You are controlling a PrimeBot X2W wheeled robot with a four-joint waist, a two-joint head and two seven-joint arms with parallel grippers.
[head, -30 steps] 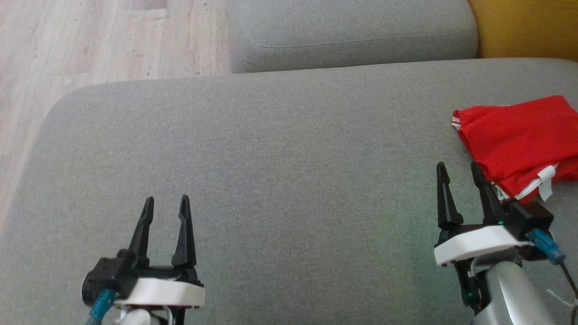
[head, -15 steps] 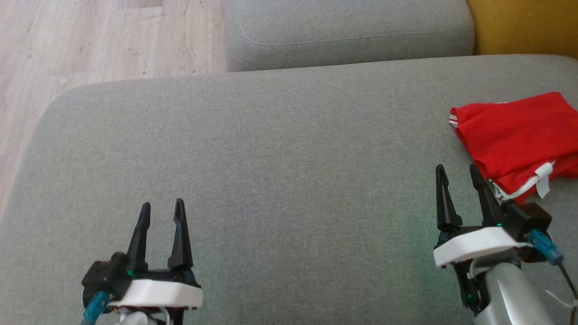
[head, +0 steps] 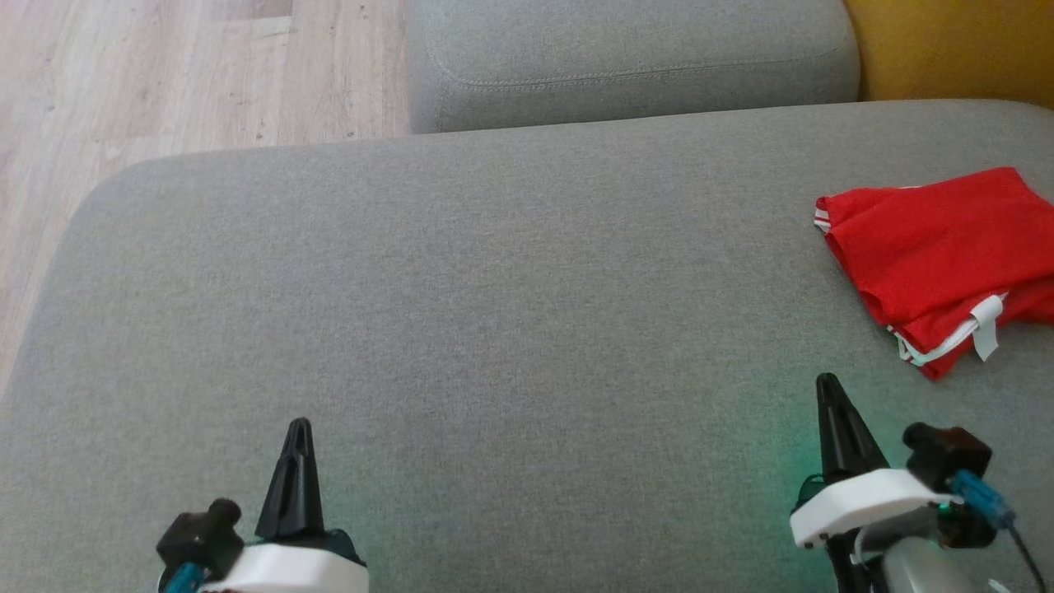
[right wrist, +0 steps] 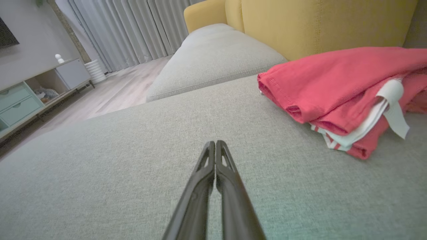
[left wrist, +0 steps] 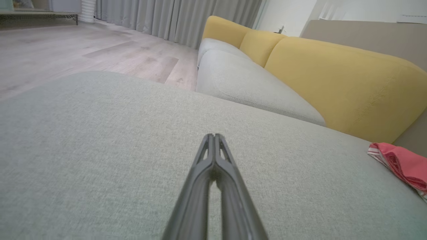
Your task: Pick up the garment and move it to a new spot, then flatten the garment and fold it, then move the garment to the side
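1. Red cloth with white trim, the garment (head: 939, 247) lies folded in a loose stack at the right edge of the large grey cushion (head: 494, 288). A white strip (head: 985, 325) hangs off its near corner.
2. White-striped hems show at the far left corner of the stack and along its near edge. The layers do not line up neatly.
3. Neither gripper touches the garment. It rests on the cushion under its own weight.
4. The right gripper (head: 826, 385) sits at the near right, nearer than the garment and just left of its near corner, with grey fabric showing between them. Its jaws are pressed together into one dark point and pinch nothing.
5. The left gripper (head: 298, 427) sits at the near left, well apart from the garment. Its jaws are also pressed together and empty, with the fingers pointing toward the far side.
6. Past the far edge of the large cushion lies a second grey seat cushion (head: 626, 58), with a yellow backrest (head: 955, 49) to its right.
7. Pale wood floor (head: 165, 82) fills the far left. The wrist views show grey curtains (left wrist: 166, 16) and a low cabinet (right wrist: 20, 96) with pale green drawers beyond it.
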